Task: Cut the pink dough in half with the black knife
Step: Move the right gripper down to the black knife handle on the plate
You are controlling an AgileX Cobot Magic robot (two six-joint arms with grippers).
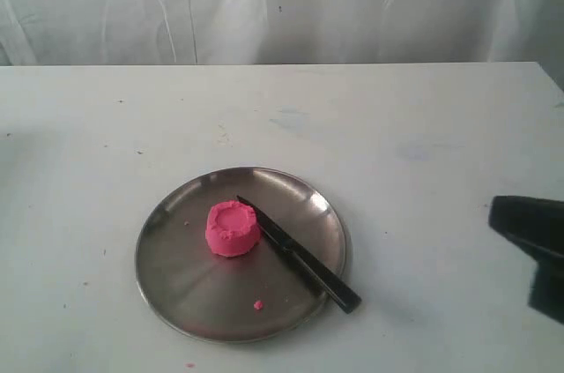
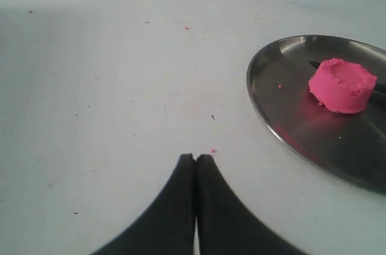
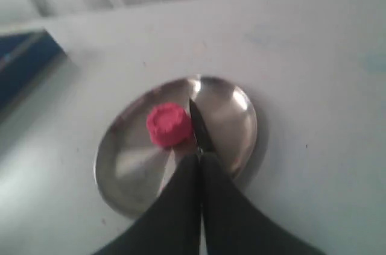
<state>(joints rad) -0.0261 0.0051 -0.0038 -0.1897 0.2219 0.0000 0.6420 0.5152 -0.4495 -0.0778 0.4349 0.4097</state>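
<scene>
We see the pink dough (image 1: pixel 233 228) standing as one whole stubby piece with a dented top, left of the middle of the steel plate (image 1: pixel 176 285) on the white table (image 1: pixel 423 126). The black knife (image 1: pixel 298 255) lies flat just beside it on the right. Its point is near the dough and its handle end sticks out over the plate's rim. A pink crumb (image 1: pixel 257 305) sits near the front rim.

The left tool (image 2: pixel 195 157) has its fingers pressed together on nothing, over the table and apart from the plate. From its view the dough hides nearly all of the knife.

The right tool (image 3: pixel 200 160) is likewise pressed together. Its view is blurred, and the fingers cover the knife's handle. In the exterior view only a dark shape (image 1: pixel 531 230) shows at the right edge, cut off by the frame and well clear of the plate.
</scene>
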